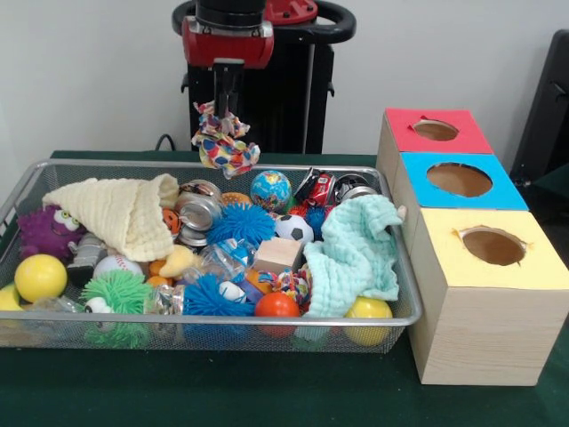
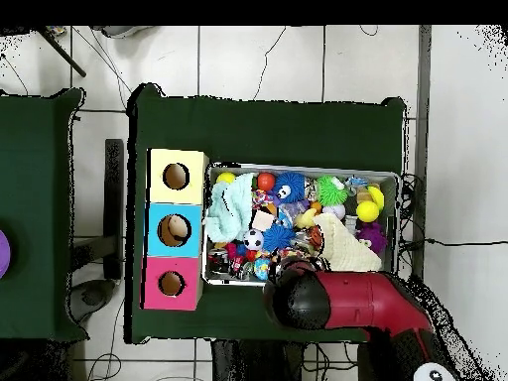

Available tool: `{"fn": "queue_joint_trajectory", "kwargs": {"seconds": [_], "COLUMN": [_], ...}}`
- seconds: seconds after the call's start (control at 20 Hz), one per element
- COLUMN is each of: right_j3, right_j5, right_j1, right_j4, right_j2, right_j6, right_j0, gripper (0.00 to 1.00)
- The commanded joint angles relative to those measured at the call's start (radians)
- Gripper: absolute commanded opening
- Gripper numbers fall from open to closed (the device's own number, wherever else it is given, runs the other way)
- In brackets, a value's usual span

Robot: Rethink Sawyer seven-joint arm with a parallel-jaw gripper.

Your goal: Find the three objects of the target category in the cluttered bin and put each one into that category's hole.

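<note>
A: The gripper point(image 1: 228, 114) is clamping a crumpled spotted item point(image 1: 222, 140), lifting it clear above the wire bin's point(image 1: 27, 187) robot-side rim.

B: So one item is travelling; the three coloured hole boxes point(image 1: 484, 294) are waiting beside the bin.

A: The green worktop point(image 1: 267, 391) is sitting on a tiled floor point(image 2: 298, 60).

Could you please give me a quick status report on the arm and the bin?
Gripper shut on crumpled spotted item, lifted above wire bin. Three hole boxes beside the bin, red hole unobstructed.
</note>
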Motion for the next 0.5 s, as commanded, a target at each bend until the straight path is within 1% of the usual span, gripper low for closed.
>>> {"fn": "queue_joint_trajectory", "kwargs": {"seconds": [0.05, 0.3, 0.5], "right_j3": [0.059, 0.07, 0.084], "right_j5": [0.077, 0.076, 0.053], "right_j1": [-0.043, -0.062, -0.061], "right_j4": [0.082, 0.125, 0.15], "right_j2": [-0.023, -0.041, -0.057], "right_j6": [0.149, 0.17, 0.182], "right_j0": [0.029, 0.071, 0.097], "gripper": [0.0, 0.0, 0.0]}}
